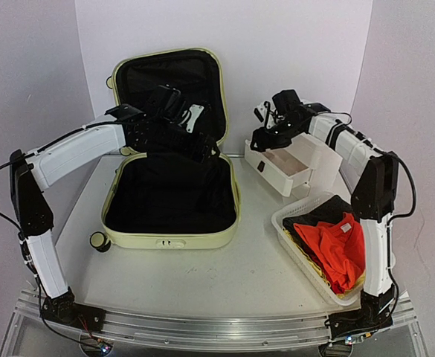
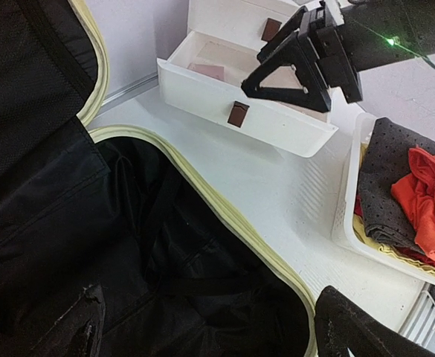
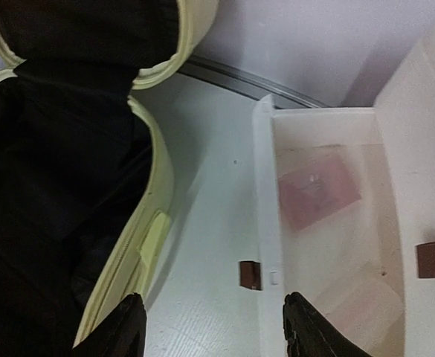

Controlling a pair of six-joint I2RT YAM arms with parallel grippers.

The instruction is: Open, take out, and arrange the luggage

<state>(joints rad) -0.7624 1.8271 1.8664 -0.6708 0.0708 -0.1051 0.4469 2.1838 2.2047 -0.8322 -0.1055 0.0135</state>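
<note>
The luggage (image 1: 171,239), pale yellow-green with black lining, lies open on the table with its lid (image 1: 169,74) upright against the back wall. My left gripper (image 1: 204,149) hovers over the luggage's back right corner near the hinge. In the left wrist view this gripper (image 2: 217,335) is open, with the black lining and the luggage rim (image 2: 224,208) below it. My right gripper (image 1: 265,137) hangs open above the front wall of the pulled-out drawer (image 1: 280,175). The right wrist view shows that gripper (image 3: 213,331) holding nothing, straddling the drawer's brown tab (image 3: 249,274), with the luggage rim (image 3: 154,186) at the left.
The white drawer box (image 1: 317,152) stands right of the luggage, and a flat pinkish item (image 3: 317,186) lies in its open drawer. A white mesh basket (image 1: 291,230) at the front right holds an orange garment (image 1: 336,245) and dark cloth. Walls close in at the back and sides.
</note>
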